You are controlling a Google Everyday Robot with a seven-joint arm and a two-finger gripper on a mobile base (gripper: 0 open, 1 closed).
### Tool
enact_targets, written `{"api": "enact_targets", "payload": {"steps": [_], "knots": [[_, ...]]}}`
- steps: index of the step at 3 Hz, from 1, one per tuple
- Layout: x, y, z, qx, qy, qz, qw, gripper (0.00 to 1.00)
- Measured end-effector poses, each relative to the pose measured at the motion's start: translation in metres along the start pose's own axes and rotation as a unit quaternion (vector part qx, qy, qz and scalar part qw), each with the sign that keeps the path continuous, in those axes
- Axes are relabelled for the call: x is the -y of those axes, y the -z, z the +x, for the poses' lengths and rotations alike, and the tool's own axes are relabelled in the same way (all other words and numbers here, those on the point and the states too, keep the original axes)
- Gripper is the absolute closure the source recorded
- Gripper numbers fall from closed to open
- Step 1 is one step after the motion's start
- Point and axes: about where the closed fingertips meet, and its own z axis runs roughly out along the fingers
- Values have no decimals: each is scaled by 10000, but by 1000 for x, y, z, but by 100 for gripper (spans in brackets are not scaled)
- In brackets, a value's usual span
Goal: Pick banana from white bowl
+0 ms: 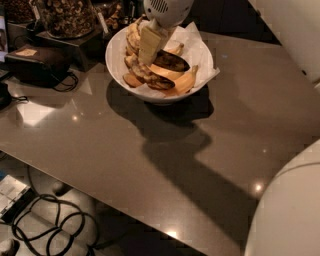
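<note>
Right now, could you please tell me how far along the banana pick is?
Done: the gripper is above the white bowl, with a banana lifted off the others. In hand: holding up the pale speckled banana. Left: moving it clear, since it is still over the bowl.

Your pale cream two-finger gripper (150, 49) is at the top centre of the camera view. It hangs from the rounded white wrist housing with a slotted grille (167, 9) and slants steeply downward. Your smooth white arm shell (295, 30) crosses the upper right corner, and another broad, rounded white arm segment (290, 210) fills the lower right corner, close to the camera.
</note>
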Motion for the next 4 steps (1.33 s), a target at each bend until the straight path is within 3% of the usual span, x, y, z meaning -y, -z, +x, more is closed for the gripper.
{"api": "enact_targets", "payload": {"steps": [1, 2, 3, 4], "knots": [[0, 0, 0, 0, 4, -2, 10000, 100], [-33, -1, -10, -56, 596, -282, 9978, 100], [-52, -11, -20, -76, 1112, -564, 9922, 100], [-52, -11, -20, -76, 1112, -564, 9922, 100]]}}
